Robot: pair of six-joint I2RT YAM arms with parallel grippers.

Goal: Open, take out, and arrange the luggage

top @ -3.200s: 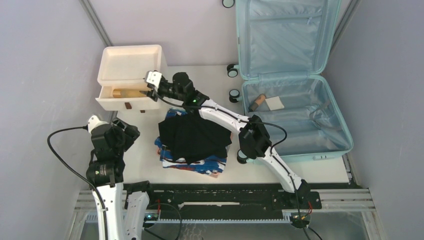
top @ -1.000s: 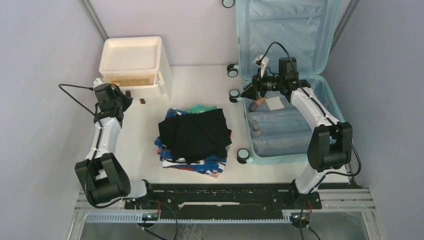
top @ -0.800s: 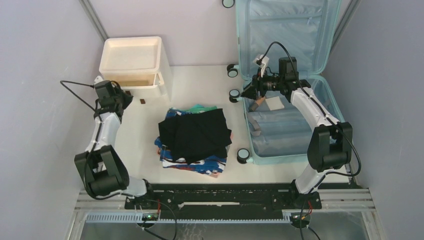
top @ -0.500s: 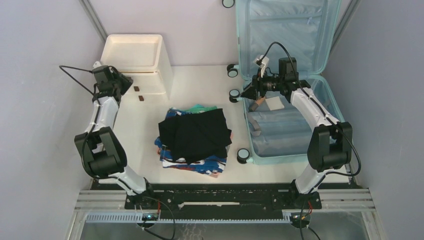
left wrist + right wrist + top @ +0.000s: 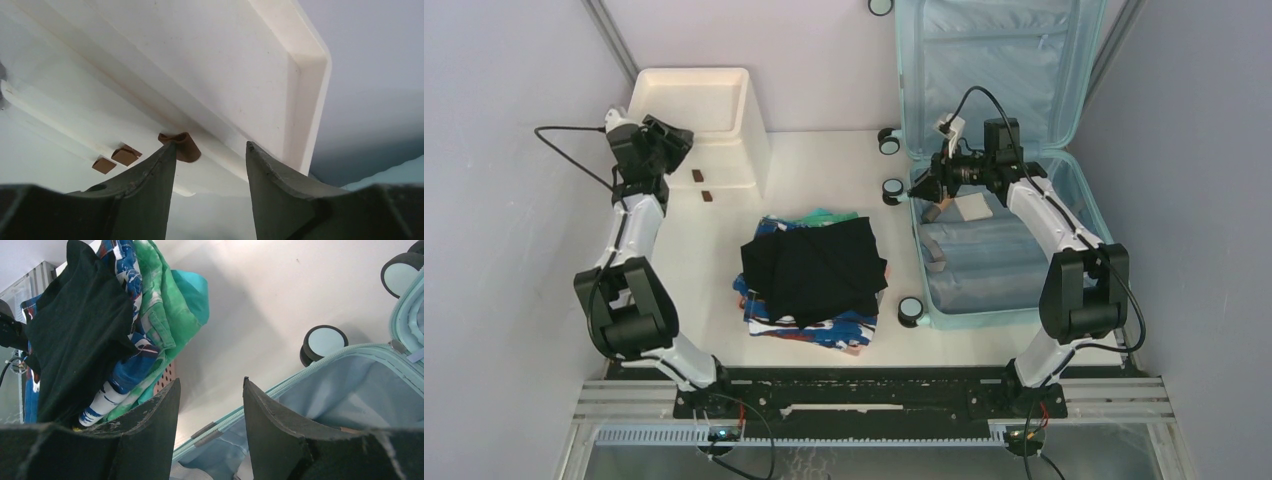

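The pale aqua luggage (image 5: 1092, 265) lies open at the right, its lid (image 5: 999, 70) propped against the back wall. My right gripper (image 5: 921, 187) hovers open over the left rim of the lower half; the right wrist view shows its jaws (image 5: 210, 385) apart above the zipper edge (image 5: 300, 372), holding nothing. My left gripper (image 5: 674, 140) is at the front of the cream cabinet (image 5: 694, 105). Its jaws (image 5: 210, 150) stand apart in the left wrist view, with the brown drawer handle (image 5: 181, 145) just beside the left fingertip and nothing gripped.
A pile of folded clothes (image 5: 814, 270), black on top, sits mid-table on a pink perforated basket (image 5: 167, 377). Inside the luggage lie a brown object (image 5: 939, 207), a pale card (image 5: 972, 207) and a folded grey-blue piece (image 5: 984, 260). Caster wheels (image 5: 891, 190) stick out leftward.
The cabinet drawer went from open to shut as my left arm moved toward it. The left gripper then opened. The right arm moved from the drawer to over the luggage.
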